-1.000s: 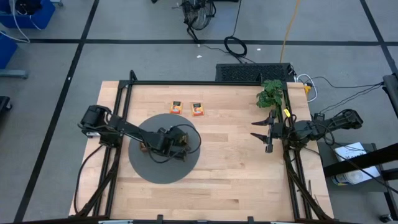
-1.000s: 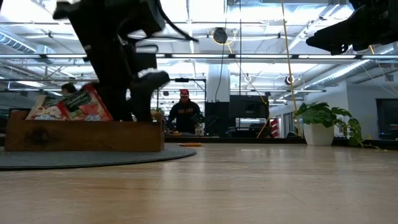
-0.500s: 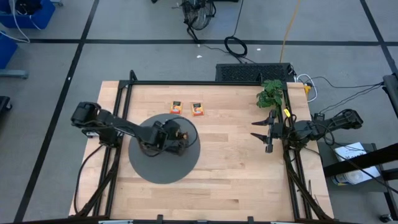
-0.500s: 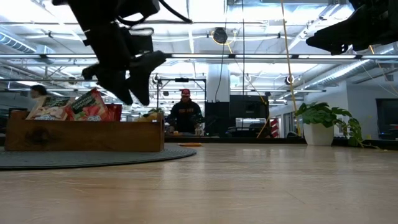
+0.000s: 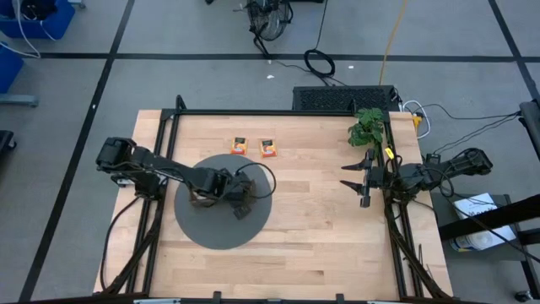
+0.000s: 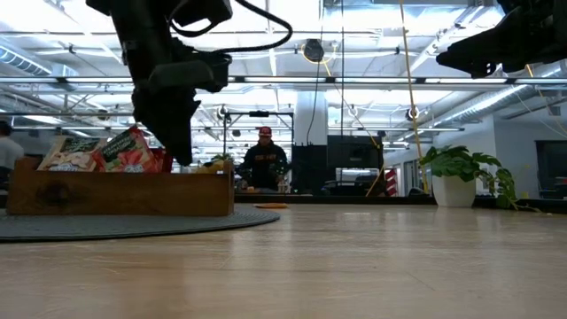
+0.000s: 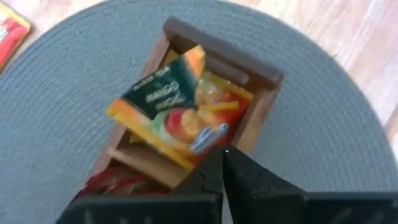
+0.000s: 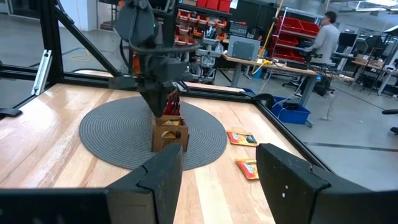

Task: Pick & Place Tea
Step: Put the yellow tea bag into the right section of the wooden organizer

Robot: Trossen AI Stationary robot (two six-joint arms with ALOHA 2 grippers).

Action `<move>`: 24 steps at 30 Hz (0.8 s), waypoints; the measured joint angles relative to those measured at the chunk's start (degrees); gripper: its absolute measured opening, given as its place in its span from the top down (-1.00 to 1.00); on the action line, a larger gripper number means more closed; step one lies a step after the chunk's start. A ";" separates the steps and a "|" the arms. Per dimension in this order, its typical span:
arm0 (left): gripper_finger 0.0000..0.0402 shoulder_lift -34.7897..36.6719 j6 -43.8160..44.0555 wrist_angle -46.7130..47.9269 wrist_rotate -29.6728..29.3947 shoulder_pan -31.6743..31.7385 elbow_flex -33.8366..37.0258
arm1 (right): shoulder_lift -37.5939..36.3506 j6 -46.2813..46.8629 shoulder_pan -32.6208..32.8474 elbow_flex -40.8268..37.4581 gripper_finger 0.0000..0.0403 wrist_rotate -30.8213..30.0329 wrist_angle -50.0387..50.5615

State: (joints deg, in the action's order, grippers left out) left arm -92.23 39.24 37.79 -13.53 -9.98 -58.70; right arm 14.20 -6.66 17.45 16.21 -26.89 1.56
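Left gripper: the left gripper (image 7: 224, 163) hangs just above the wooden tray (image 7: 261, 109). Its two dark fingers (image 7: 214, 177) are pressed tight together, and nothing is between them.

Right gripper: the right gripper (image 5: 356, 179) waits at the right side of the table, well apart from the tray. Its fingers (image 8: 283, 180) stand apart with a gap between them, and they hold nothing.

Tray: the brown tray (image 5: 239, 192) stands on a round grey mat (image 5: 211, 228) on the left half of the wooden table (image 5: 321, 228).

Tea in the tray: an orange-yellow packet (image 7: 180, 106) with fruit on it lies tilted on top of the end part of the tray, right under the left gripper. Red packets (image 7: 115, 183) sit in the next part. From the low view, red and white packets (image 6: 106, 151) stick up over the tray wall at its left end.

Tea on the table: two orange-yellow packets (image 5: 254, 147) lie flat side by side on the bare wood, just past the far edge of the mat.

Plant: a small green plant (image 5: 366, 127) stands at the far right corner of the table.

Room: a person (image 6: 265, 164) in a dark top is far behind the table.
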 joint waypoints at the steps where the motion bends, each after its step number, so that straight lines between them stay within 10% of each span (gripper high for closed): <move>1: 0.94 -0.12 -0.31 0.37 0.02 0.26 0.00 | 0.00 0.00 -0.01 0.00 0.07 0.00 -0.02; 24: 0.98 -5.37 -6.13 -4.84 3.01 3.48 -0.05 | 0.07 0.00 -0.02 0.02 0.07 0.01 -0.07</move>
State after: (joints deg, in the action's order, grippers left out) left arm -97.60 33.10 32.96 -10.52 -6.49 -58.75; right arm 14.26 -6.66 17.43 16.23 -26.89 1.50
